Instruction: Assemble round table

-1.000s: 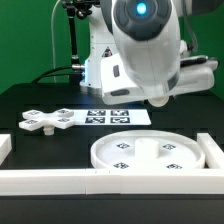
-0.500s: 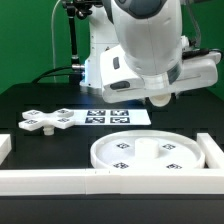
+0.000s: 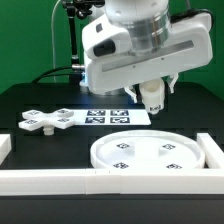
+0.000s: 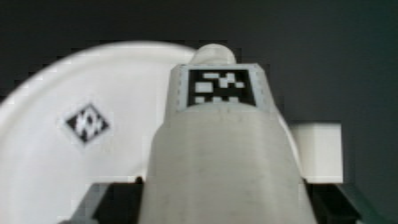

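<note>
Gripper: gripper (image 3: 151, 90) closed on the short cylindrical leg (image 3: 151, 101), fingers on either side of it.
Leg position: upright in the air, clear of the table; in the exterior view it hangs over the right end of the marker board (image 3: 110, 117), just behind the disc's far rim.
Markings: small black-and-white square tags on the leg, disc, base and marker board, showing as patterns only. Largest in the wrist view, on the leg's flat face (image 4: 217, 88).
Disc: rimmed round disc (image 3: 150, 152) flat on the black table (image 3: 30, 100), with a raised edge and several tags spread over its face.
Base: cross-shaped base (image 3: 48, 121) lying flat at the exterior view's left, just beside the marker board's end; contact unclear.
Rails: long white border rails (image 3: 45, 178) along the front and sides, blocky and matte.
Exterior view only: white arm housing, base and marker board.
Wrist view only: close look at the leg's rounded tip and tagged face, with a curved part of the disc (image 4: 71, 110) and one of its tags behind, against the dark table.
Materials: smooth white plastic parts on a matte black surface.
</note>
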